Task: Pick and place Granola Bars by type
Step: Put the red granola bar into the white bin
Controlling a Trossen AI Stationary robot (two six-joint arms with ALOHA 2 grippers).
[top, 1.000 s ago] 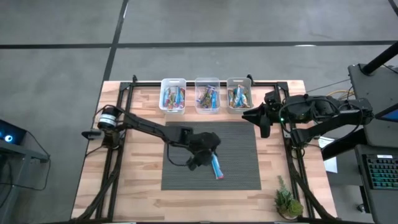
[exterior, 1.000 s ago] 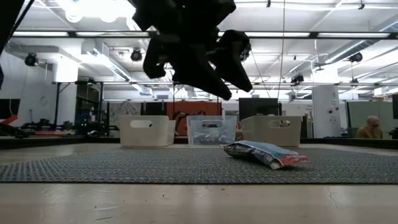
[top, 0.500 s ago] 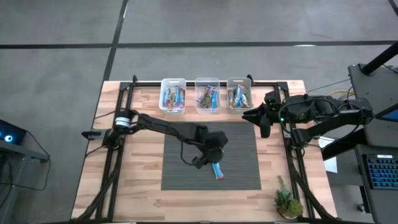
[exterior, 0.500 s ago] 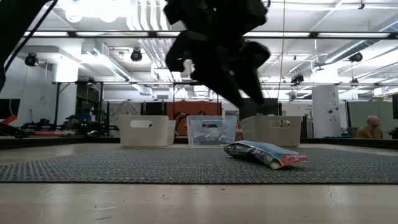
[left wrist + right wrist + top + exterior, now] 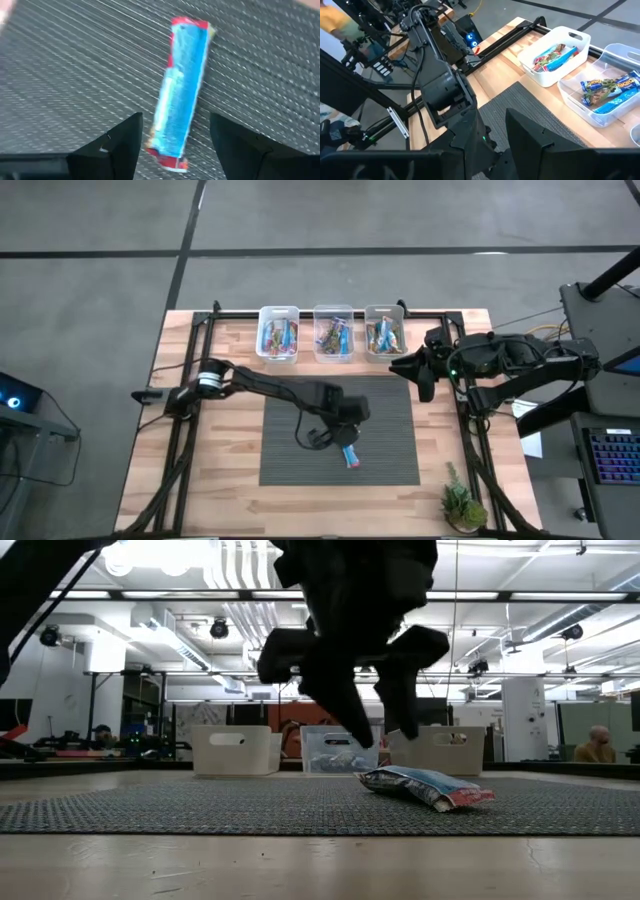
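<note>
from above, the left gripper (image 5: 346, 442) hangs over the grey mat (image 5: 290, 465), right above a blue granola bar (image 5: 351, 456) lying flat near the mat's front edge. three bins (image 5: 331, 311) at the back of the table hold more bars. the right gripper (image 5: 412, 370) waits by the mat's back right corner. from table height, the left gripper's fingers (image 5: 343, 710) stand apart, holding nothing, just above the bar (image 5: 428, 787). from the left wrist, the blue bar (image 5: 180, 90) with red ends lies between the two open fingers (image 5: 122, 142). from the right wrist, its fingers (image 5: 532, 134) hold nothing; i cannot tell if they are open or closed.
</note>
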